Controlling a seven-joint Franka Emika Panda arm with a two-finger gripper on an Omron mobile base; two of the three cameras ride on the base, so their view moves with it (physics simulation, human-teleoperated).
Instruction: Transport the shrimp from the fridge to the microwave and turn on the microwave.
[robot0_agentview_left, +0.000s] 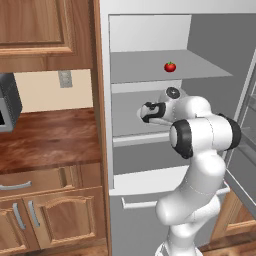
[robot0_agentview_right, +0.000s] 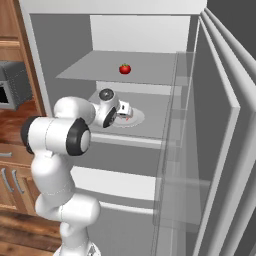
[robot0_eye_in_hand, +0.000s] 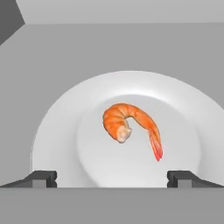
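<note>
Hand (robot0_eye_in_hand: 112, 178) wide above one shrimp (robot0_eye_in_hand: 131, 126)

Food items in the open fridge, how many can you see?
2: a tomato on the upper shelf, and a shrimp on a white plate one shelf below. Lower shelves are partly hidden.

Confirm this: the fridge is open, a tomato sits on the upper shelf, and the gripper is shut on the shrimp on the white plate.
Not quite. In the hand view the gripper is open, fingertips wide apart, and the shrimp lies loose on the white plate. The fridge is open, and the tomato sits on the upper shelf.
</note>
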